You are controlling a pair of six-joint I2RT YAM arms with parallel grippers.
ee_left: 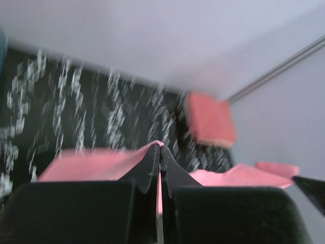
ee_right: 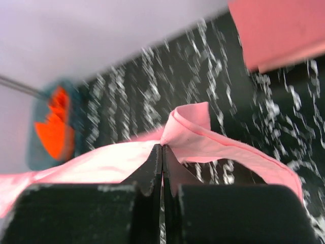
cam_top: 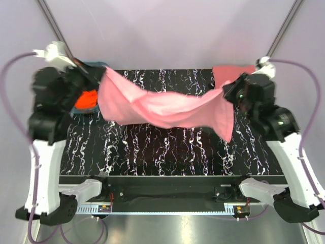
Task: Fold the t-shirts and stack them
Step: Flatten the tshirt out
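Above the middle of the table, the soft light pink cotton t-shirt hangs stretched between my two grippers. It sags in a shallow, wrinkled swag, and its right end droops in a loose point toward the near side. My left gripper is clenched tight on the shirt's left edge, up by the far left corner; the black fingers meet with only a thin sliver of pink cloth between them. My right gripper is likewise pinched closed on the opposite edge, where the hem bunches into a small rolled fold just beyond my grip. The fabric looks matte and thin. Whether its lowest part touches the surface I cannot tell. Past my right gripper, a folded rose-red t-shirt lies flat as a squarish pad at the far right corner. At the far left, a bright orange t-shirt sits crumpled in a teal plastic basket. Under everything spreads the glossy black tabletop, veined with white.
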